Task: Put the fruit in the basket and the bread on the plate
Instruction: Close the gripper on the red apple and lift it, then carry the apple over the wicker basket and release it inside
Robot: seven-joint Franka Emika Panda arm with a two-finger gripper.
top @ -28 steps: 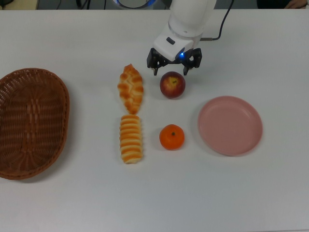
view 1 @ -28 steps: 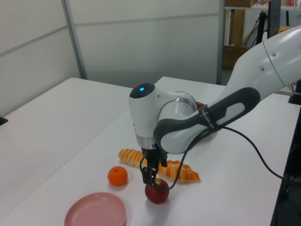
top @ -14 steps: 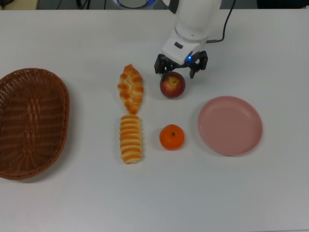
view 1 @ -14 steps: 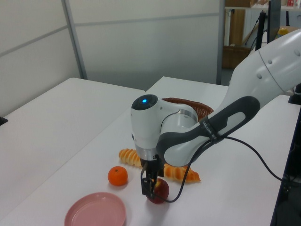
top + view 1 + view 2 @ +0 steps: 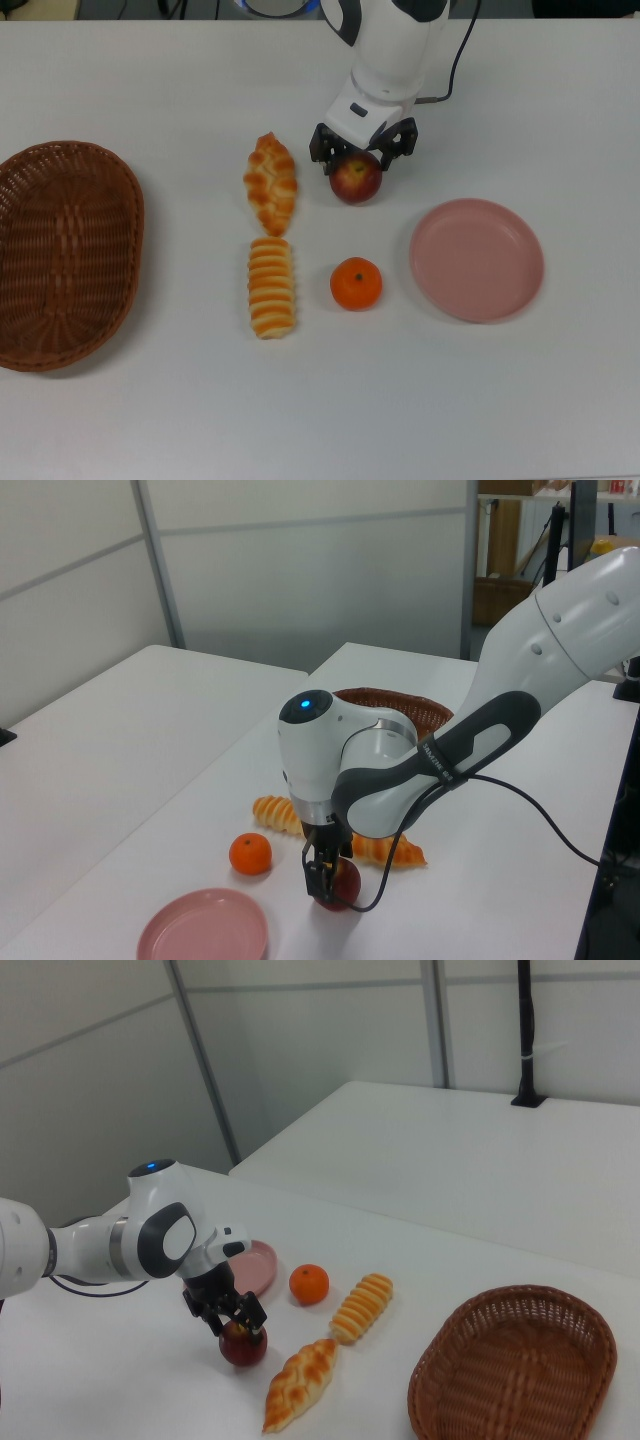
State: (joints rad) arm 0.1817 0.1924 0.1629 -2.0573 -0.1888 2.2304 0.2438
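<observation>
The gripper (image 5: 357,152) is lowered over the apple (image 5: 356,181), its two dark fingers apart and straddling the fruit's upper half; whether the pads touch the skin cannot be told. The apple, round, glossy and dark red with a yellow patch, sits on the white table (image 5: 560,100) near the middle. In the top view, the smooth bright tangerine (image 5: 356,283) lies below the apple, apart from it. At the top view's left of the fruit, the braided pastry (image 5: 270,182) and the ribbed roll (image 5: 271,286) lie end to end, nearly touching, long axes running up and down the top view, the pastry's pointed tip toward the robot's side. The pale pink plate (image 5: 477,259), round and smooth with a shallow rim, lies empty at the top view's right, just beside the tangerine. The oval woven wicker basket (image 5: 60,255) sits empty at the top view's left edge, well apart from the bread, with bare tabletop between.
</observation>
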